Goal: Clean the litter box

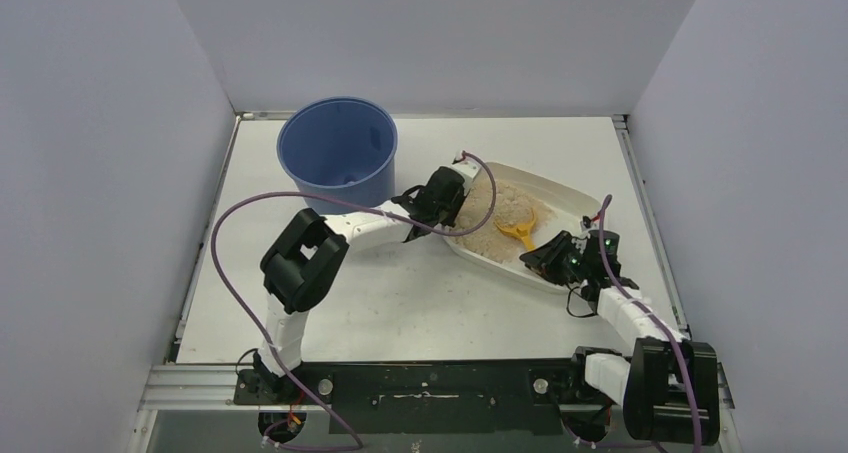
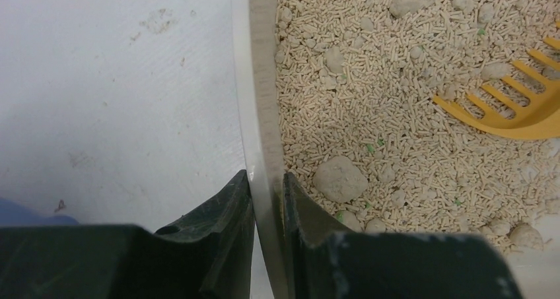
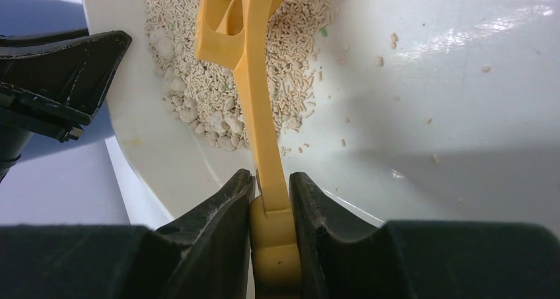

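The litter box [image 1: 562,195] is lying at an angle on the white table [image 1: 420,303], right of centre, just beside the blue bucket [image 1: 338,153] and between the two arms. The left gripper [image 2: 267,187] is clamping the box's side wall, one finger outside the rim and one inside, against the litter [image 2: 370,101]. The right gripper [image 3: 271,187] is pinching the flat handle of the yellow scoop [image 3: 254,61] near its end, jaws tight on the plastic. The scoop's slotted head is resting in the litter.

The litter is heaping toward the end held by the left gripper, with pale clumps [image 2: 339,178] showing among the pellets, and the box's other end is lying nearly bare and glossy.

Judging by the look of it, the box is going to handle as thin moulded plastic: light in itself, but weighted at one end by the litter. The rim is probably the stiffest part and the natural place to take hold, as the left gripper is doing. The smooth wall is likely to be slippery, so a pinch at one point may let the tray twist or sag if it is lifted. The loose pellets are liable to slide and spill over the low wall with any sharp tilt, so slow, steady handling seems called for.
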You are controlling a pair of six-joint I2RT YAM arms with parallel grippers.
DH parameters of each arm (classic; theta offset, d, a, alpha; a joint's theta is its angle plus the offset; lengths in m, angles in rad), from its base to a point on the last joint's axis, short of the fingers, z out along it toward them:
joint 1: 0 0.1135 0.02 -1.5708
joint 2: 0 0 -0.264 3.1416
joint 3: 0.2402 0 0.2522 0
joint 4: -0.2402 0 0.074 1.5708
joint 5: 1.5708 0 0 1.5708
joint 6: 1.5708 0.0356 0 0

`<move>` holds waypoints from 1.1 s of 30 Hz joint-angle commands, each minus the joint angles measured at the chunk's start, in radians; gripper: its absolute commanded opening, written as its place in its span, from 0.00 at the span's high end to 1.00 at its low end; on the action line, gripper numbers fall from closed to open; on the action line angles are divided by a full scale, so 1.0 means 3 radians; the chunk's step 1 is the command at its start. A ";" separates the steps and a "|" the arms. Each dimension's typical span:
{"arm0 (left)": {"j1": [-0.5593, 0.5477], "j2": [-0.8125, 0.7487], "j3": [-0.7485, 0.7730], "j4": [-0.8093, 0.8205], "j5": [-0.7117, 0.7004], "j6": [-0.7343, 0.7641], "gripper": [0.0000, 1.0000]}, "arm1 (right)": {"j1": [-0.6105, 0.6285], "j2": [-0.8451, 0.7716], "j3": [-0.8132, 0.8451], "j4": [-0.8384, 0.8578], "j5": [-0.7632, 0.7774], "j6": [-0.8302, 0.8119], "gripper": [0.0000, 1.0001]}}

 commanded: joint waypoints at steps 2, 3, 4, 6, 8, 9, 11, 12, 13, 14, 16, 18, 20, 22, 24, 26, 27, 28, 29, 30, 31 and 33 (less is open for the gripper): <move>-0.0272 -0.0457 -0.0403 -0.0141 0.0157 -0.0060 1.00 | -0.0013 -0.0310 0.0124 -0.0861 0.0047 -0.0298 1.00; -0.0288 -0.0528 -0.0471 -0.0155 0.0134 -0.0082 1.00 | -0.0017 -0.0386 0.0159 -0.0962 0.0080 -0.0339 1.00; -0.0290 -0.0606 -0.0553 -0.0163 0.0128 -0.0110 1.00 | -0.0017 -0.0451 0.0179 -0.1030 0.0102 -0.0392 1.00; -0.0301 -0.0774 -0.0748 -0.0139 0.0121 -0.0168 1.00 | -0.0018 -0.0552 0.0140 -0.1030 0.0114 -0.0434 1.00; -0.0317 -0.0944 -0.0959 -0.0110 0.0124 -0.0238 1.00 | -0.0017 -0.0567 0.0034 -0.0930 0.0054 -0.0421 1.00; -0.0324 -0.1044 -0.1059 -0.0095 0.0122 -0.0276 1.00 | -0.0020 -0.0551 -0.0013 -0.0871 0.0002 -0.0408 1.00; -0.0350 -0.1156 -0.1205 -0.0107 0.0094 -0.0342 1.00 | -0.0022 -0.0507 -0.0088 -0.0790 -0.0058 -0.0374 1.00; -0.0367 -0.1191 -0.1233 -0.0158 0.0073 -0.0361 1.00 | -0.0027 -0.0488 -0.0114 -0.0751 -0.0080 -0.0368 1.00; -0.0388 -0.1232 -0.1254 -0.0212 0.0024 -0.0366 1.00 | -0.0027 -0.0472 -0.0132 -0.0721 -0.0115 -0.0369 1.00; -0.0411 -0.1264 -0.1259 -0.0275 -0.0035 -0.0369 1.00 | -0.0032 -0.0461 -0.0135 -0.0715 -0.0142 -0.0385 1.00; -0.0443 -0.1330 -0.1281 -0.0374 -0.0119 -0.0373 1.00 | -0.0033 -0.0439 -0.0116 -0.0736 -0.0159 -0.0450 1.00; -0.0463 -0.1407 -0.1322 -0.0402 -0.0125 -0.0422 1.00 | -0.0035 -0.0441 -0.0104 -0.0746 -0.0127 -0.0529 1.00; -0.0486 -0.1506 -0.1408 -0.0388 -0.0131 -0.0463 1.00 | -0.0038 -0.0434 -0.0120 -0.0703 -0.0095 -0.0605 1.00; -0.0492 -0.1600 -0.1498 -0.0365 -0.0129 -0.0502 1.00 | -0.0038 -0.0415 -0.0199 -0.0513 -0.0147 -0.0525 1.00; -0.0502 -0.1683 -0.1562 -0.0357 -0.0140 -0.0546 1.00 | -0.0038 -0.0374 -0.0366 -0.0071 -0.0296 -0.0357 1.00; -0.0502 -0.1758 -0.1621 -0.0337 -0.0141 -0.0593 1.00 | -0.0040 -0.0310 -0.0509 0.0342 -0.0438 -0.0176 1.00; -0.0502 -0.1785 -0.1649 -0.0329 -0.0144 -0.0618 1.00 | -0.0038 -0.0275 -0.0561 0.0525 -0.0500 -0.0118 1.00; -0.0502 -0.1802 -0.1660 -0.0329 -0.0154 -0.0637 1.00 | -0.0038 -0.0234 -0.0590 0.0646 -0.0552 -0.0086 1.00; -0.0502 -0.1807 -0.1667 -0.0335 -0.0173 -0.0656 1.00 | -0.0038 -0.0196 -0.0605 0.0753 -0.0607 -0.0065 1.00; -0.0502 -0.1815 -0.1668 -0.0350 -0.0203 -0.0681 1.00 | -0.0038 -0.0156 -0.0616 0.0839 -0.0658 -0.0051 1.00; -0.0502 -0.1818 -0.1667 -0.0367 -0.0221 -0.0711 1.00 | -0.0038 -0.0113 -0.0626 0.0928 -0.0715 -0.0021 1.00; -0.0502 -0.1823 -0.1679 -0.0367 -0.0248 -0.0747 1.00 | -0.0033 -0.0025 -0.0669 0.1178 -0.0857 0.0073 1.00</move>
